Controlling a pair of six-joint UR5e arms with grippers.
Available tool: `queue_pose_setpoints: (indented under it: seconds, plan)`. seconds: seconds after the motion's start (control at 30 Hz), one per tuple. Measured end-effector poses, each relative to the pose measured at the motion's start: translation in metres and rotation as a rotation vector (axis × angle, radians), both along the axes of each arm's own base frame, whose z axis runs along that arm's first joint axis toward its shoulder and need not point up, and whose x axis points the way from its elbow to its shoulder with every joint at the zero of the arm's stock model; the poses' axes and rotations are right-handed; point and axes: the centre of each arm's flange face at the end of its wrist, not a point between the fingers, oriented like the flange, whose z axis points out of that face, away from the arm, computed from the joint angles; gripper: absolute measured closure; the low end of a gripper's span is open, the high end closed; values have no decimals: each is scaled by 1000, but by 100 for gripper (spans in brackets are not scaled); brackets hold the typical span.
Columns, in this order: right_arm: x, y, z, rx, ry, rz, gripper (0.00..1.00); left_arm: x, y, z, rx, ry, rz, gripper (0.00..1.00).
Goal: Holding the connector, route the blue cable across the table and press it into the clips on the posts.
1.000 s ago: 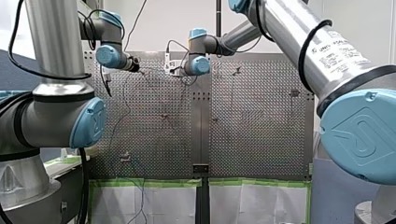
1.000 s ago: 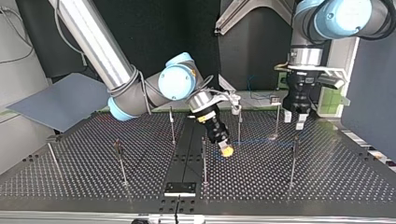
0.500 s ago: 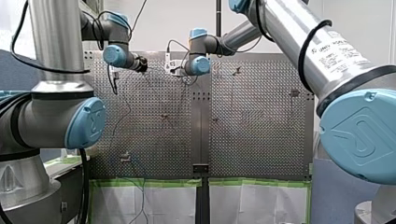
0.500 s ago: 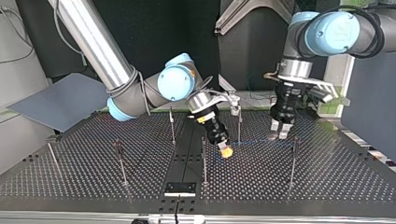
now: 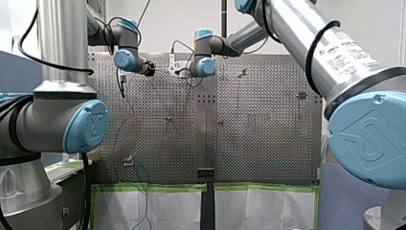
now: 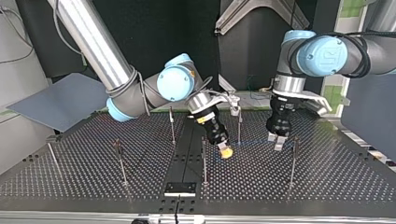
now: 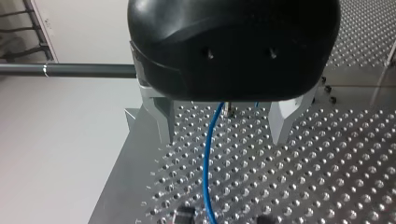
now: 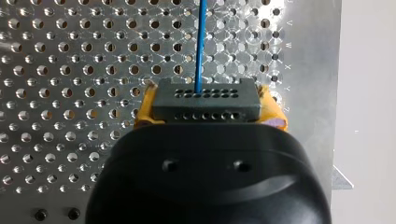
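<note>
Over the tabletop point(image 6: 327, 177) my left pincer point(image 7: 224, 135) hangs wide apart, empty, straddling the blue cable point(image 7: 208, 158). My right pincer point(image 6: 226, 151) is clamped on the dark connector point(image 8: 205, 106). The thin cable leaving it looks light and limp, so it is best steered by the rigid connector.

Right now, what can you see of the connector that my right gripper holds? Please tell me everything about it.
The connector is a small dark grey block, plastic by its look, with small round holes on each of the two faces that show. It sits level between the yellow pads of my right gripper, one pad at each end. The blue cable leaves its upper face and runs straight ahead over the perforated table. Whether the connector touches the table, I cannot tell.
</note>
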Motion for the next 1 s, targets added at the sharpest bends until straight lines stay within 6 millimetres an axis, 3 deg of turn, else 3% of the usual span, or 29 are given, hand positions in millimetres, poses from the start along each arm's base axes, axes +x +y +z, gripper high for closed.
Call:
queue_pose_setpoints:
  seconds: [0.43,0.7,0.77,0.8,0.87,0.9,0.97,1.0]
  plan:
    - [0,0,0,1,1,0,100,32,-8,-7,35,12,34,0]
    - [0,0,-1,4,2,0,100,35,-11,-11,50,16,42,0]
    - [0,0,-1,6,2,0,100,35,-11,-11,50,16,43,18]
    - [0,0,-1,6,1,0,100,35,-12,-11,51,16,43,18]
    - [0,0,-1,6,1,0,100,35,-12,-11,51,16,43,40]
    - [0,0,-1,6,1,0,100,35,-12,-11,51,16,43,40]
    - [0,0,-1,7,1,0,100,35,-12,-12,51,16,43,62]
    - [0,0,-1,7,1,0,100,35,-12,-12,51,16,43,62]
